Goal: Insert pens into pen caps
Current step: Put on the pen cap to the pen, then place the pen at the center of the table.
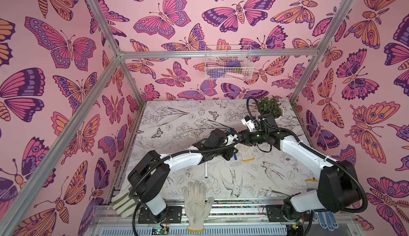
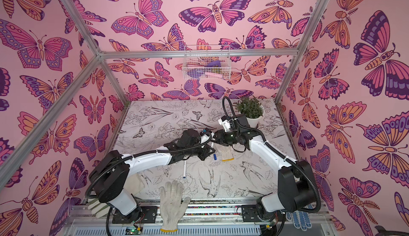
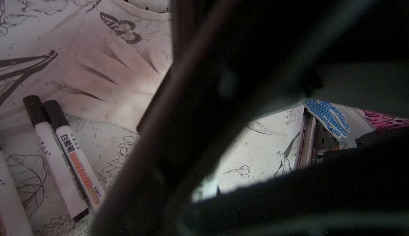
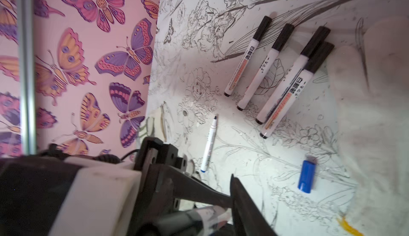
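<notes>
My two grippers meet above the middle of the table [image 1: 177, 122]. The left gripper [image 1: 232, 138] is shut on a pen [image 4: 199, 218], a blurred white barrel with a dark cap end. That pen's end lies against the inner side of one of the right gripper's fingers [image 4: 243, 203]. The right gripper [image 1: 240, 138] stands open beside it. Below them, in the right wrist view, lie several black-capped pens [image 4: 265, 66], an uncapped pen [image 4: 209, 144] and a blue pen cap [image 4: 307, 176]. The right arm blocks most of the left wrist view.
A white glove [image 1: 245, 153] lies under the grippers, and another [image 1: 197, 201] hangs over the front edge. A potted plant [image 1: 270, 107] stands at the back right. A wire basket [image 1: 228, 63] hangs on the back wall. A blue-dotted glove [image 1: 326, 220] lies at the front right.
</notes>
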Available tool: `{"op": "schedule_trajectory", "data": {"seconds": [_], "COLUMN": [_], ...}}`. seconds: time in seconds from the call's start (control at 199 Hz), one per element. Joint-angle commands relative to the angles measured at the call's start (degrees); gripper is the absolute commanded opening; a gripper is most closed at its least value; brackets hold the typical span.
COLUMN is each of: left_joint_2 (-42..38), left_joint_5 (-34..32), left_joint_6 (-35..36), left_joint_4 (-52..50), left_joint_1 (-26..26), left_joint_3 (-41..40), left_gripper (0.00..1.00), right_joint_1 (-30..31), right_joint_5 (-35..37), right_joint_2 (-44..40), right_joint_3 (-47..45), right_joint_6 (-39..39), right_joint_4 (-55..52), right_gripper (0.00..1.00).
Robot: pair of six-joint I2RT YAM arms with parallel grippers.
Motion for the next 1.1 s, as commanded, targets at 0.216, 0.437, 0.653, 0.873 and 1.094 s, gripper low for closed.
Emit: {"op": "schedule_trajectory", "data": {"seconds": [0.216, 0.437, 0.653, 0.873, 1.094], "left_joint_2": [1.41, 4.03, 8.96, 10.77, 12.78], "left_joint_5": [0.44, -2.13, -7.61, -12.87, -12.61], "left_joint_6": [-0.28, -7.23, -5.46, -6.16, -7.06], "left_joint_4": [1.2, 0.31, -15.18, -21.97, -24.07], "left_joint_1": [1.32, 6.8, 8.4, 8.36, 8.23], "left_joint_3": [-2.79, -4.38, 3.93, 8.72, 10.88], "left_gripper": [0.0, 0.0, 0.0, 0.04, 0.27], "right_joint_1": [-6.47, -8.87, -8.82, -8.88, -8.85], "right_joint_5": [2.27, 15.65, 16.98, 15.87, 15.35], "right_joint_2": [-5.32, -11.37, -12.57, -11.9, -12.03], "right_joint_3": [-1.67, -5.81, -6.85, -7.53, -7.71], "right_joint_6": [9.44, 6.84, 5.38, 5.96, 5.58], "right_joint_4": [13.39, 7.28, 4.57, 5.46, 5.33], "right_gripper": [0.61, 0.61, 0.6, 0.6, 0.59]}}
